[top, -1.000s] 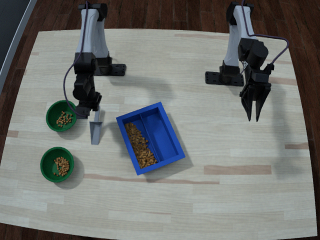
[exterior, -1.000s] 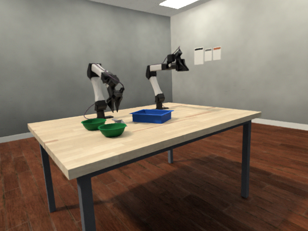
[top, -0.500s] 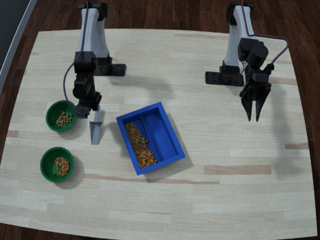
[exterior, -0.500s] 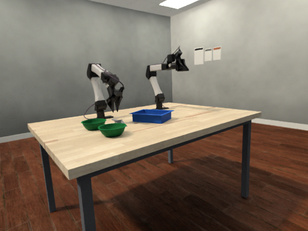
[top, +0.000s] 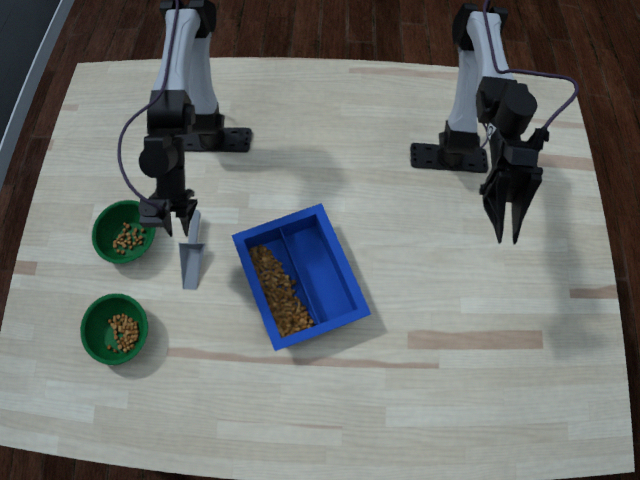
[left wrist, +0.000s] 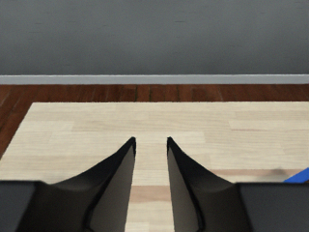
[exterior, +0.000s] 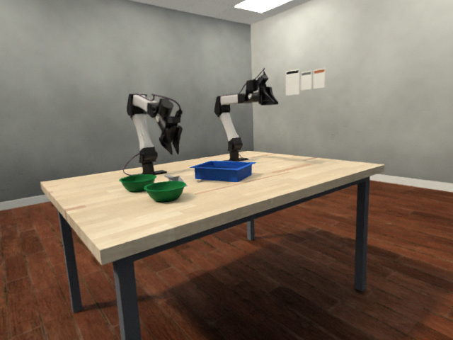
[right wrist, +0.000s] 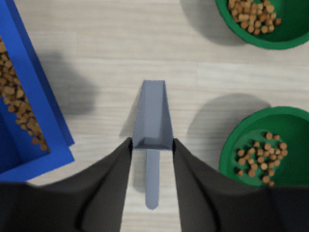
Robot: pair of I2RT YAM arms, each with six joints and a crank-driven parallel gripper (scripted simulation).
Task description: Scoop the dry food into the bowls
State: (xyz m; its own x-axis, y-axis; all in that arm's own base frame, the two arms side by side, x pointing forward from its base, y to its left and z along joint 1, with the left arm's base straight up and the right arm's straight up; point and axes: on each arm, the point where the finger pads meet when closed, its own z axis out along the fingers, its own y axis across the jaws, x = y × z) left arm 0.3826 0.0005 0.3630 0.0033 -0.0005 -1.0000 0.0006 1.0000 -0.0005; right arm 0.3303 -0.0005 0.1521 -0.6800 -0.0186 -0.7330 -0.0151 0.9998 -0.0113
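The grey scoop (top: 191, 266) (exterior: 175, 178) (right wrist: 154, 116) lies empty on the table, between bowls and box. My right gripper (top: 178, 235) (exterior: 175, 152) (right wrist: 153, 140) is open and empty above it, not touching it. The green bowl nearer the arms (top: 109, 222) (exterior: 136, 184) (right wrist: 237, 134) and the other green bowl (top: 92, 330) (exterior: 164, 193) (right wrist: 294, 16) stand upright; each holds well over 10 pieces. The blue box (top: 348, 266) (exterior: 219, 174) (left wrist: 300, 176) (right wrist: 30, 68) is flat, with food (top: 279, 289) (right wrist: 16, 99) in one compartment. My left gripper (top: 507, 241) (exterior: 277, 103) (left wrist: 151, 139) is open and empty, high up.
The left arm stands well away from the bowls, beyond the box. The scoop's handle points toward the right arm's base (top: 232, 139). The nearer bowl stands close beside the scoop's handle. No spilled pieces show on the visible table (top: 320, 413).
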